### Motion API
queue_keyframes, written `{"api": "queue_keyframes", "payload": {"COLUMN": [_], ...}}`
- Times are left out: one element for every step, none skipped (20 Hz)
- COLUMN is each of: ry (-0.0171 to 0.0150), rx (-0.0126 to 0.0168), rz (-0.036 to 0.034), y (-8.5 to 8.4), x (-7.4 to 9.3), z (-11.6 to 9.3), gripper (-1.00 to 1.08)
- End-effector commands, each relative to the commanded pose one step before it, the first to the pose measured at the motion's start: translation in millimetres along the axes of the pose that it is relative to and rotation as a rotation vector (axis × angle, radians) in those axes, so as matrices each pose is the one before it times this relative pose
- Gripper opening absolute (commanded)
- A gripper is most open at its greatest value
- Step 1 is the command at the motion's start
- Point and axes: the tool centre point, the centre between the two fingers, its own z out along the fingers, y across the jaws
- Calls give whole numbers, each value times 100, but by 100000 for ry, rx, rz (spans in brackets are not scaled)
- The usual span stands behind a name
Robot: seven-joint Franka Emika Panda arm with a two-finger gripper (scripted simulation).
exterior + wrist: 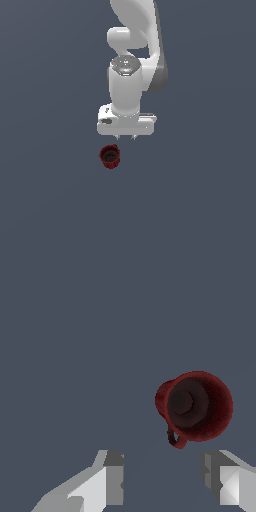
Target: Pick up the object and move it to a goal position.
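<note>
The small dark red cup (110,156) with ribbed sides and a dark interior stands upright on the grey surface, just below and slightly toward the exterior view's left of my gripper (125,137). In the wrist view the cup (195,406) shows its open mouth and a small side handle (176,439). My gripper (162,478) is open and empty, its two fingers spread wide apart. The cup lies outside the gap between the fingers, apart from both. No goal marker is visible.
The plain grey surface (200,200) fills both views. The white arm (132,60) rises above the gripper toward the top of the exterior view.
</note>
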Motion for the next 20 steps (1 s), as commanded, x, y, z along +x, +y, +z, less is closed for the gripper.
{"api": "queue_keyframes", "payload": {"ry": [78,-76,-81,-87,-107,-148,-193,-223,-243,-269,-299,-322,-346,-368,-387,-405,-420,-432,-441,-446], "rx": [22,21,41,60,79,98,118,141,166,191,220,250,283,318,355,396,439,486,535,587], "rz": [-140,-114,-221,-321,-416,-505,-595,-689,-790,-885,-982,-1077,-1174,-1272,-1367,-1464,-1560,-1658,-1754,-1850], "y": [-19,26,28,36,46,56,73,87,96,110,123,137,151,165,181,196,212,228,246,263], "x": [29,4,22,37,49,55,62,70,81,89,97,104,111,118,123,127,130,133,134,134], "z": [-40,28,25,23,27,41,58,67,73,81,91,99,108,117,125,133,141,149,157,164], "gripper": [28,28,28,28,28,28,28,28,28,28,28,28,28,28,28,28,28,28,28,28]}}
